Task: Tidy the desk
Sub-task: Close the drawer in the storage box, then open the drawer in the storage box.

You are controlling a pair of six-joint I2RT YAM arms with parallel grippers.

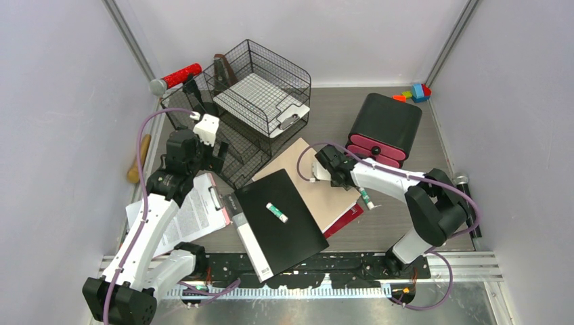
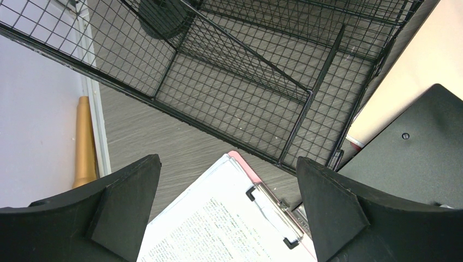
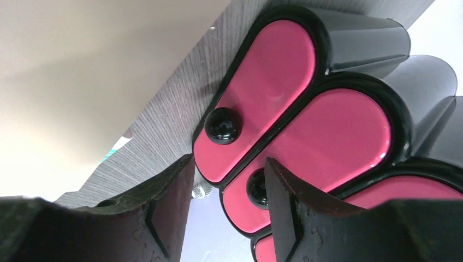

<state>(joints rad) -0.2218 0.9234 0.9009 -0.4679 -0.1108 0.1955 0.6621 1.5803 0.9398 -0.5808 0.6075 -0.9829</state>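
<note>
1. My left gripper [image 2: 226, 164] stands open as wide as it goes and has hold of nothing.
2. Directly below it lies a pink clipboard with a printed white sheet [image 2: 218, 218]. Just ahead of its fingers is the black wire-mesh tray rack [image 2: 218, 134].
3. My right gripper [image 3: 229, 161] is about half open, and nothing is between its fingers.
4. Close in front of it are the glossy pink fronts of the black drawer unit [image 3: 273, 82]. One round black knob [image 3: 223, 125] is above the gap, and a second knob [image 3: 256, 188] is partly hidden behind my right finger.
5. The desk [image 2: 174, 144], a grey wood-grain tabletop, is under both hands and carries everything.
6. I judge the task to be at an early stage. The flat black folder [image 1: 277, 223], with a small white tube [image 1: 276, 212] on it, lies between my two hands on a loose pile with a tan board [image 1: 298, 162].
7. Still left, as I judge: the clipboard and this pile, perhaps into the rack. The coloured toy blocks [image 1: 414, 93] far beyond my right hand also wait.
</note>
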